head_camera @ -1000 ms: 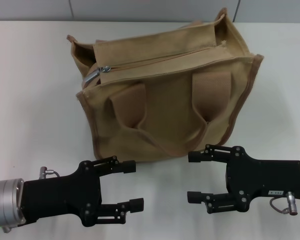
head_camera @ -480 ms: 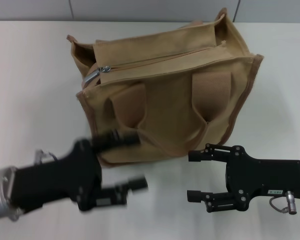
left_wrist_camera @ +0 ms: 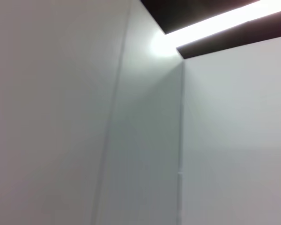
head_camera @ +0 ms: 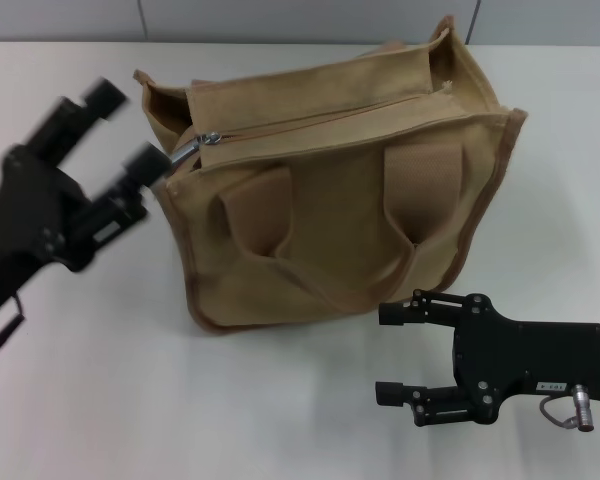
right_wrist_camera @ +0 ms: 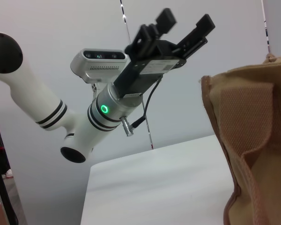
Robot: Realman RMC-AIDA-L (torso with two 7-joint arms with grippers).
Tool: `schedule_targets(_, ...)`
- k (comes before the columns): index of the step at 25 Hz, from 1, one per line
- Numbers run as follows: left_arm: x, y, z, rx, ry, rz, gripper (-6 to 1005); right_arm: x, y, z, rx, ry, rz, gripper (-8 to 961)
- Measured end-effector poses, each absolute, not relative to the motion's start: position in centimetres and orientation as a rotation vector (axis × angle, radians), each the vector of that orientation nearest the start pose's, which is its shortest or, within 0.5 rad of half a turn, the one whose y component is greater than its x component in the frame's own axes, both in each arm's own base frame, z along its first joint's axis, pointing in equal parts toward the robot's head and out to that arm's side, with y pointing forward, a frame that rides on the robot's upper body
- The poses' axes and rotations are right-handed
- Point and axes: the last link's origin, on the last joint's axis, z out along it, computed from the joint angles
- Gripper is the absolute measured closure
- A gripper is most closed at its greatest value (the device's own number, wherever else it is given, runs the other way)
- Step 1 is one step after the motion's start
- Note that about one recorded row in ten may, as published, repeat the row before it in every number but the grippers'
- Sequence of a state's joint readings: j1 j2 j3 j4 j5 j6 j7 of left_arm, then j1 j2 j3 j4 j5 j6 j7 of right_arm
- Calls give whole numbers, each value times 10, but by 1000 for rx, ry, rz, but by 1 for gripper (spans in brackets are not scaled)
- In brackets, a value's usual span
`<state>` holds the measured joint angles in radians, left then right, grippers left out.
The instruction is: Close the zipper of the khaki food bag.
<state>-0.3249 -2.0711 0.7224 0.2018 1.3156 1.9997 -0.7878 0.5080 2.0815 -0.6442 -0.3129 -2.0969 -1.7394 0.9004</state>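
Left gripper (head_camera: 120, 130), jaws apart, is hovering beside the silver zipper (head_camera: 187, 150) pull at the khaki food bag (head_camera: 330, 190)'s end on the desk (head_camera: 80, 400). Right gripper (head_camera: 395, 352), open, is resting nearby. A misaligned approach risks snagging fabric instead.

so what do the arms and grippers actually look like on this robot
The left gripper and right gripper are matte black, with two slim parallel fingers ending in blocky pads. The right one carries a small white label and a silver connector with a thin cable. The left arm is glossy white with black bands, a silver wrist and a green ring light.
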Motion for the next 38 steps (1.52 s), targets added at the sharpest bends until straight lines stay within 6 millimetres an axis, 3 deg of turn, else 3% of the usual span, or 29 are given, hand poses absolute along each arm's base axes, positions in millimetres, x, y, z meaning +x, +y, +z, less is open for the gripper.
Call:
schedule_targets(13, -326, 253, 20, -2083, -398, -1060, 177, 266, 255, -54, -2939, 319, 963, 163)
schedule_targets(19, -323, 250, 10, -2176, -364, -1031, 178, 265, 255, -54, -2939, 322, 965, 167)
schedule_targets(27, -320, 268, -10, -2167, -318, -902, 180, 264, 256, -54, -2939, 319, 968, 171)
schedule_targets(38, -319, 272, 5, -2043, -304, -947, 183, 263, 257, -54, -2937, 314, 969, 178)
